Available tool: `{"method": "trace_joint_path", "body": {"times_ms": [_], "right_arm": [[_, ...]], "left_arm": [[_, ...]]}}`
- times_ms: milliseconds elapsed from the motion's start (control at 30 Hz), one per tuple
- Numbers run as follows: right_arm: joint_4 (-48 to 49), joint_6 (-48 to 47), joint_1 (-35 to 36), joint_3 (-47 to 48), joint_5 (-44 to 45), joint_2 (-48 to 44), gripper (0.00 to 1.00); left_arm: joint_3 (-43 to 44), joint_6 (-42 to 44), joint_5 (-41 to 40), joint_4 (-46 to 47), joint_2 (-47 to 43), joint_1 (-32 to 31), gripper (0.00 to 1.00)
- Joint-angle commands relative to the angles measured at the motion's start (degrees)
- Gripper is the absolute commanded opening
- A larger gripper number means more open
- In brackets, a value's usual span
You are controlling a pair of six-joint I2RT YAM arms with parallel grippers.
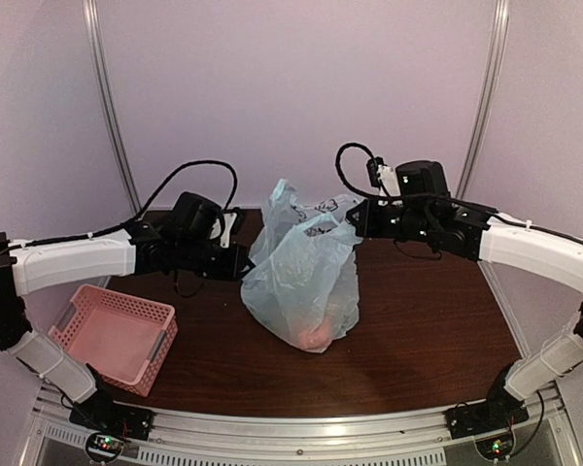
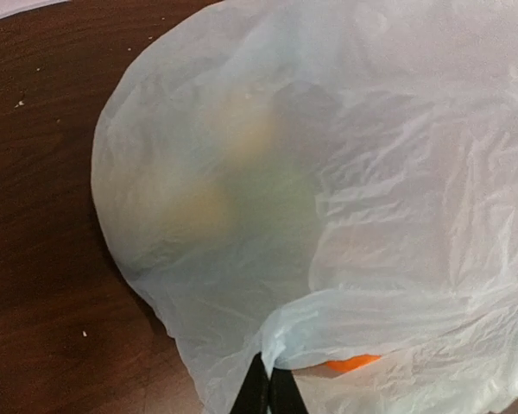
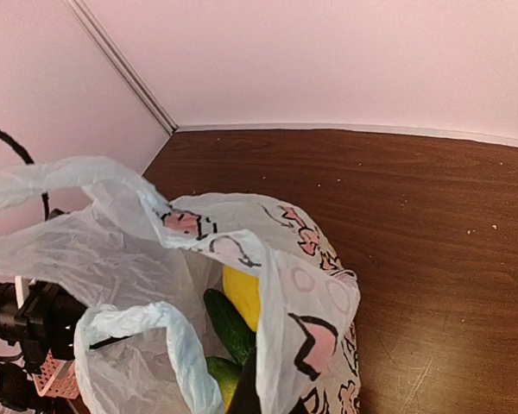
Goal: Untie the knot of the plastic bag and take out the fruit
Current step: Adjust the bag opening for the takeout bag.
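The pale blue plastic bag (image 1: 301,282) stands mid-table with its mouth open and its handle loops (image 3: 147,321) apart; no knot is tied. My left gripper (image 1: 247,260) is shut on a fold of the bag's left side (image 2: 281,332). My right gripper (image 1: 356,221) is shut on the printed rim (image 3: 315,310) at the bag's upper right. Inside lie the fruit: a yellow piece (image 3: 243,293), a dark green cucumber-like one (image 3: 229,323) and a green one (image 3: 217,375). An orange piece (image 1: 316,335) shows through the bag's bottom, and as a sliver (image 2: 352,363) in the left wrist view.
A pink perforated basket (image 1: 117,335) sits at the table's front left, beside the left arm. The brown tabletop (image 1: 437,320) runs right of the bag to the curtain wall behind.
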Motion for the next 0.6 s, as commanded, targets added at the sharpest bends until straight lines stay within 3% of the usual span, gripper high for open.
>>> {"method": "trace_joint_path", "body": {"times_ms": [0,433,467,567], "right_arm": [[-1.1,1.7,-3.2,-1.1,4.7,-3.6,0.00],[1.0,2.7,-7.0,-5.3,2.3,-7.0,0.00],[2.1,2.5,-7.0,-5.3,0.7,-6.9,0.00],[3.9,1.3,-7.0,-4.7,-4.0,-6.0,0.00]], "left_arm": [[-6.7,-3.9,-4.0,1.9,-5.9,1.8,0.00],[-14.5,-6.1,-8.2,2.2,-15.8,2.4,0.02],[-14.2,-5.1,-7.5,2.6,-16.0,2.4,0.10],[-11.5,-0.1,-4.9,2.4,-16.6,2.4,0.52]]}}
